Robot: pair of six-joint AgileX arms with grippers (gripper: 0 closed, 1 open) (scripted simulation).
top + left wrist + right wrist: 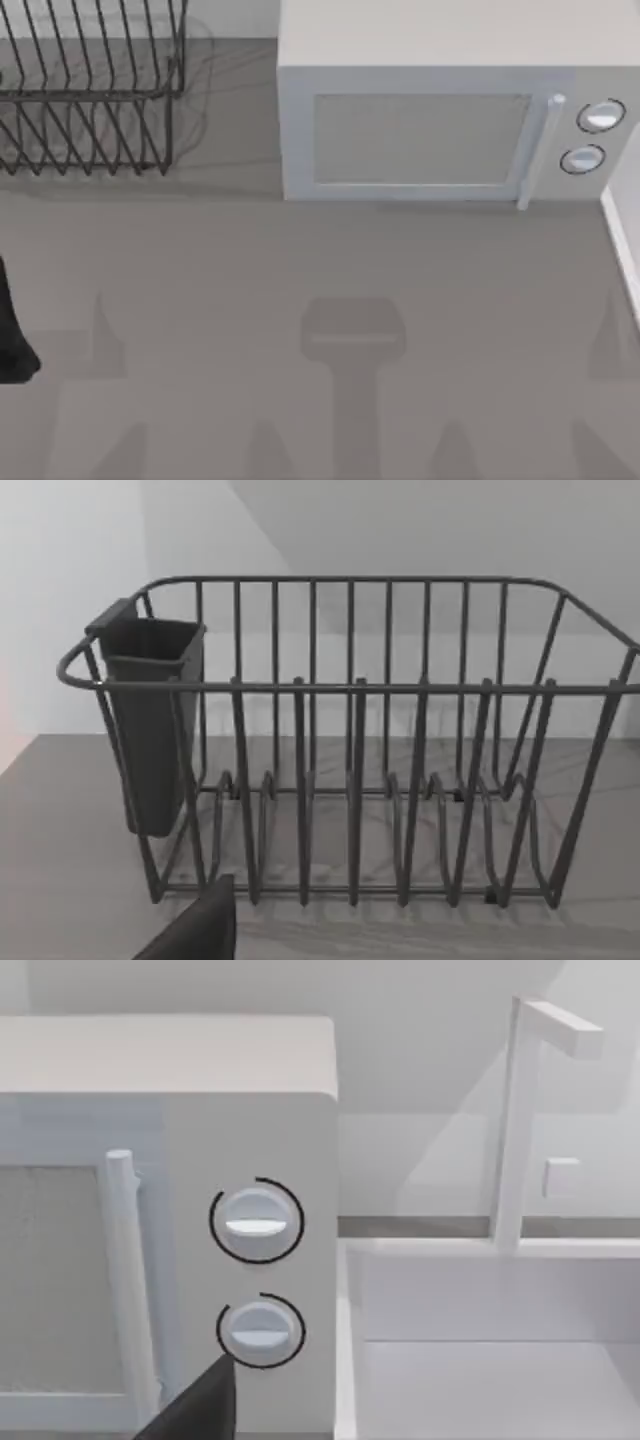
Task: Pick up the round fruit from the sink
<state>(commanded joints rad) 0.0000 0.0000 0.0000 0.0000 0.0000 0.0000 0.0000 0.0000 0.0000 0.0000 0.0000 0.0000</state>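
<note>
The round fruit is out of view. The white sink (480, 1295) lies just right of the microwave, and its basin floor is bare where it shows; its rim (625, 240) runs along the table's right edge. A black part of my right gripper (195, 1410) pokes in low in the right wrist view, facing the microwave's knobs and the sink. A black part of my left gripper (195, 930) points at the wire dish rack. A black piece of my left arm (15, 335) sits at the table's left edge.
A white microwave (430, 120) stands at the back, door shut, with two knobs (257, 1220) on its right side. A dark wire dish rack (90, 90) with a dark cup (150, 720) stands at the back left. A white faucet (515, 1120) rises behind the sink.
</note>
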